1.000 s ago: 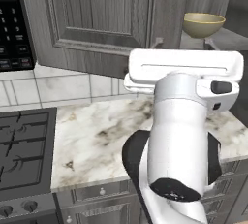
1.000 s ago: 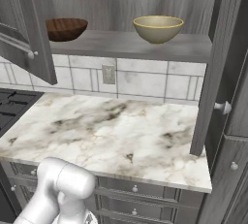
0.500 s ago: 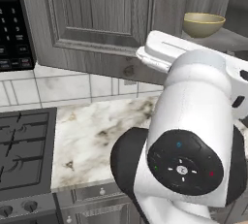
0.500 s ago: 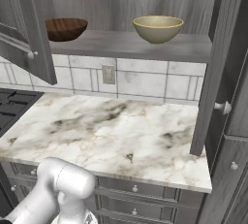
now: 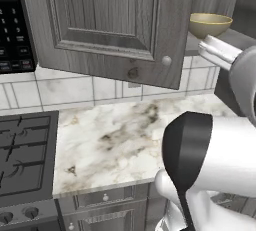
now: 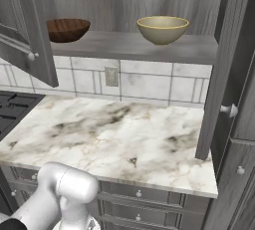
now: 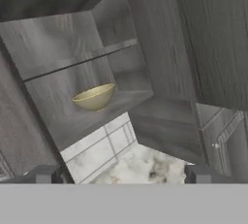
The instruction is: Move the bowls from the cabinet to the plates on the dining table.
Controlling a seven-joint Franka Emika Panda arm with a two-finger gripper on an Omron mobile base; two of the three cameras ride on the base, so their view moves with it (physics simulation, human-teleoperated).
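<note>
The cabinet (image 6: 129, 49) stands open, with both bowls on its lower shelf. The dark brown bowl (image 6: 67, 29) sits at the left and the tan bowl (image 6: 162, 29) at the right, apart from each other. The tan bowl (image 5: 210, 24) also peeks out past the open door in the left base view. In the tilted hand view the tan bowl (image 7: 94, 96) lies ahead and above my gripper (image 7: 124, 174), well out of reach. The gripper is open, its fingertips (image 7: 46, 173) wide apart with nothing between them. The plates and the dining table are out of view.
The left cabinet door (image 6: 27, 30) and the right door (image 6: 219, 74) swing out over the marble counter (image 6: 109, 134). A black stove (image 5: 25, 155) lies to the left, under a microwave (image 5: 12, 25). My arm (image 5: 215, 170) fills the lower right.
The arm has swung up and to the right, drawing the hand back from the cabinet shelf with the tan bowl. Both bowls stay in place, and the gripper stays open.
</note>
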